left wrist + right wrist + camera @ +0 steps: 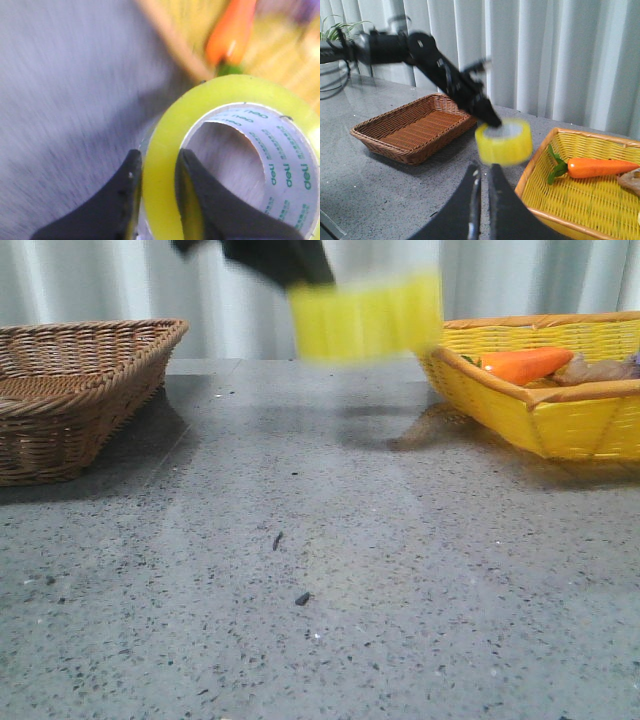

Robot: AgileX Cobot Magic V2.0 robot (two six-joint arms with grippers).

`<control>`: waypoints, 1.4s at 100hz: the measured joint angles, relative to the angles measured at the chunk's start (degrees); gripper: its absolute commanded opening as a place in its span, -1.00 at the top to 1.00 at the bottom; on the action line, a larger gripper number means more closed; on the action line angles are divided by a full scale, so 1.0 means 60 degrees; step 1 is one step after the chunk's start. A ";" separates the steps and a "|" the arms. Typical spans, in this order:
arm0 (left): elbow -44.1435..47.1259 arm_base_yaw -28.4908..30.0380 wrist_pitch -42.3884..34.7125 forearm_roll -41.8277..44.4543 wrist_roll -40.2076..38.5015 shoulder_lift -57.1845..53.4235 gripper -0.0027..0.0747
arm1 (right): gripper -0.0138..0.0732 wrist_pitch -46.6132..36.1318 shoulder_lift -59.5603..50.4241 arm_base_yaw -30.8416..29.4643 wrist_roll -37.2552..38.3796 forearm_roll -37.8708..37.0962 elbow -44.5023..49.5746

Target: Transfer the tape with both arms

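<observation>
- Grey speckled table fills your front view, with a brown wicker basket at the left and a yellow basket holding an orange carrot at the right. The tape hangs blurred in the air between them, near the yellow basket.
- Your left wrist view shows the left gripper clamped on the tape's yellow wall, one finger inside the core.
- Your right wrist view shows the right gripper with fingers nearly together, holding nothing, apart from the tape.
</observation>
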 measured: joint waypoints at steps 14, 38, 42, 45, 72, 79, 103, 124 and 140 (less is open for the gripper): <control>-0.0990 0.0759 0.0060 0.0040 0.0000 -0.0980 0.98 | 0.78 0.0000 0.0000 0.0000 0.0000 0.0000 0.0000; -0.1151 0.2817 0.1907 0.1357 0.0000 -0.1616 0.98 | 0.78 0.0014 0.0000 0.0000 0.0018 0.0000 0.0000; -0.1000 0.3195 0.2196 0.1576 0.0000 -0.1616 0.98 | 0.78 0.0014 0.0000 0.0000 0.0018 0.0000 0.0000; -0.0860 0.3445 0.2407 0.1718 0.0000 -0.1598 0.98 | 0.78 0.0014 0.0000 0.0000 0.0018 0.0000 0.0000; 0.1361 0.5059 0.2527 0.1955 0.0000 -0.1598 0.94 | 0.78 0.0014 0.0000 0.0000 0.0018 0.0000 0.0000; 0.1947 0.5132 0.2470 0.1955 -0.0039 -0.1598 0.77 | 0.78 0.0014 0.0000 0.0000 0.0018 0.0000 0.0000; 0.2589 0.5132 0.2104 0.1276 -0.0247 -0.1615 -0.07 | 0.78 0.0302 0.0003 0.0000 0.0018 0.0000 0.0000; 0.3049 0.4824 0.0806 0.0469 0.0081 -0.2647 0.05 | 0.78 0.0827 0.0003 0.0000 0.0018 0.0000 0.0000; 0.4771 0.3289 -0.1064 0.0251 0.0527 -0.4824 0.44 | 0.78 0.0800 -0.0226 0.0000 -0.0042 -0.0437 0.0088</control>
